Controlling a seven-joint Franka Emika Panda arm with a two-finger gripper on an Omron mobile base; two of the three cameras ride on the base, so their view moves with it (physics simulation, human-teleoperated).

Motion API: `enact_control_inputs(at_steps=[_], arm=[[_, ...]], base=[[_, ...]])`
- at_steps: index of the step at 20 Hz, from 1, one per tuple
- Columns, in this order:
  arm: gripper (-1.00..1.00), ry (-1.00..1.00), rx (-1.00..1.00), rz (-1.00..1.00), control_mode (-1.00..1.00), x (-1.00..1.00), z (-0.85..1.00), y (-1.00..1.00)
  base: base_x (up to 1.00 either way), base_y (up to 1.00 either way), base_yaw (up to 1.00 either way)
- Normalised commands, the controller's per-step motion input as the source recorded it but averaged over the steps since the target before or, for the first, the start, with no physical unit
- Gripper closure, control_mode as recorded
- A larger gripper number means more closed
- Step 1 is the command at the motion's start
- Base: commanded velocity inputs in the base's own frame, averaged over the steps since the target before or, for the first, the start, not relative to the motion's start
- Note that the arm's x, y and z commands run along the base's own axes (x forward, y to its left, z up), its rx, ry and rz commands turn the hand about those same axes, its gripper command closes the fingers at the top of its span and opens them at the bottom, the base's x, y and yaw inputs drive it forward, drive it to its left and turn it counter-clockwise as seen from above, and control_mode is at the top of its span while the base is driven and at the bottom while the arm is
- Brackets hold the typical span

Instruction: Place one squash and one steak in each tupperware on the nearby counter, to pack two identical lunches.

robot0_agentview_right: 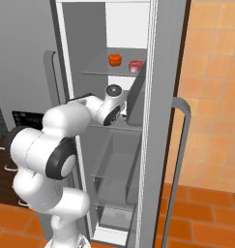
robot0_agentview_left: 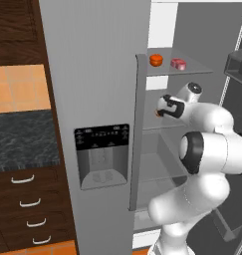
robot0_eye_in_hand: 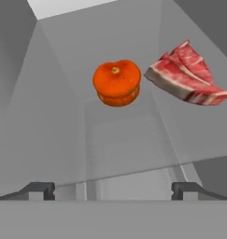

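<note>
The fridge [robot0_agentview_left: 92,74] stands open, and the arm reaches onto its second shelf [robot0_agentview_right: 116,125]. There a squash [robot0_eye_in_hand: 117,82] lies just beside a steak [robot0_eye_in_hand: 187,74]. The end effector [robot0_eye_in_hand: 113,190], tips spread wide and empty, looks set to pick first; advancing squarely onto the squash seems next

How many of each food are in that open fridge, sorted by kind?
Squashes: 2, one higher up, one lower down
Steaks: 2, a pink chunk higher up, a flat red slab lower down
Total: 4
</note>
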Motion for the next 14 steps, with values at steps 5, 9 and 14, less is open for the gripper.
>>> enact_control_inputs(at_steps=[5, 9, 14], arm=[[-1.00, 0.00, 0.00, 0.06, -1.00, 0.59, -0.38, -0.02], [-1.00, 0.00, 0.00, 0.05, -1.00, 0.60, -0.21, -0.08], [-1.00, 0.00, 0.00, 0.05, -1.00, 0.65, -0.18, -0.10]], base=[[0.00, 0.00, 0.00], [0.00, 0.00, 0.00], [0.00, 0.00, 0.00]])
